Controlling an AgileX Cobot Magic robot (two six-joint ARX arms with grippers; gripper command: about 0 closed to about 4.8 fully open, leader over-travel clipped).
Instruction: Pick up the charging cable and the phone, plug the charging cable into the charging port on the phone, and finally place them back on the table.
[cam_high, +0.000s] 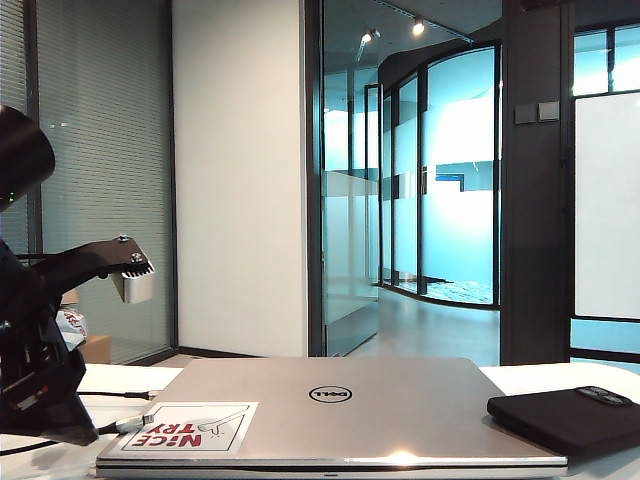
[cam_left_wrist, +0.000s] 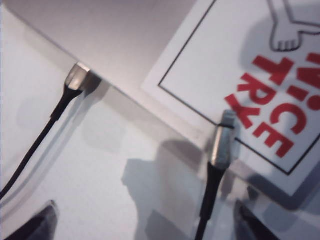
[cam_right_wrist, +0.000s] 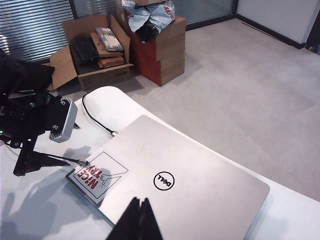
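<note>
Laptop (cam_high: 340, 410) underlies charging cable (cam_left_wrist: 220, 150); left pincer (cam_left_wrist: 145, 225) gapes, right pincer (cam_right_wrist: 140, 220) closed.

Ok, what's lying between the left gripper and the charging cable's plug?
Nothing. The left wrist view shows the open left gripper astride the charging cable; only bare table lies before its plug, which rests on the laptop corner.

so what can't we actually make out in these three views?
- Flat matte-black phone: shows only in the exterior view, its right end cut by the frame edge; charging port not visible.
- Open left pincer: left wrist view shows only dark blurred fingertips at the frame edge.
- Thin black charging cable with silvery plug: cord cut off by the edge.
- Shut right pincer: cropped in the right wrist view.
</note>
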